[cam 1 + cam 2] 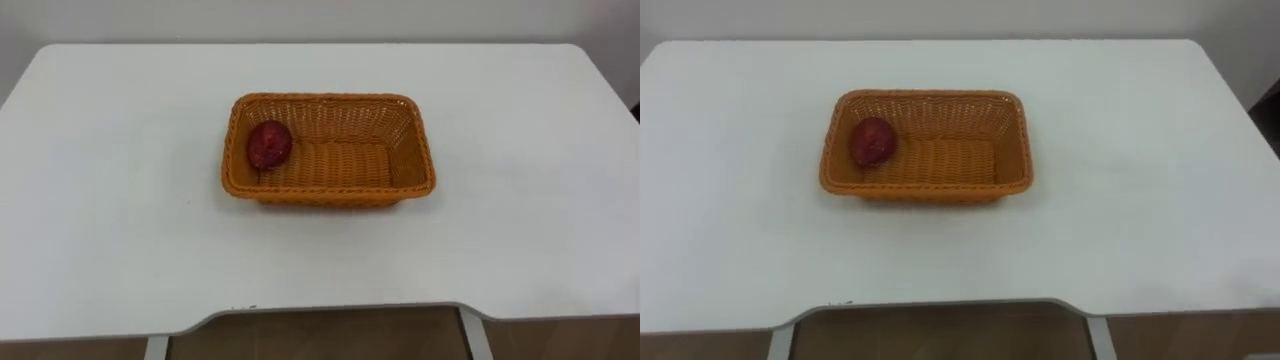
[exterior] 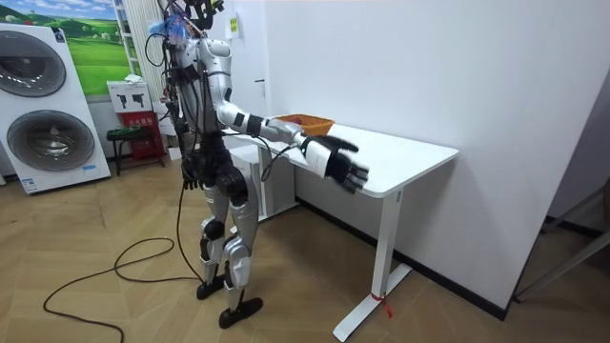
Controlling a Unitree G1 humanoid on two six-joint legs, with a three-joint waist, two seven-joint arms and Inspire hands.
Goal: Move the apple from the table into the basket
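Observation:
A dark red apple lies in the left end of an orange wicker basket that stands in the middle of the white table. In the room view I stand at the table's long front edge, facing it. My right arm reaches out along that edge toward the room view's right, and my right hand hovers open with spread fingers at about table height, well away from the basket. My left hand hangs low beside my hip.
The table stands against a white wall, and its front edge has a shallow cut-out in front of me. Washing machines and a small stool stand behind me on the wooden floor.

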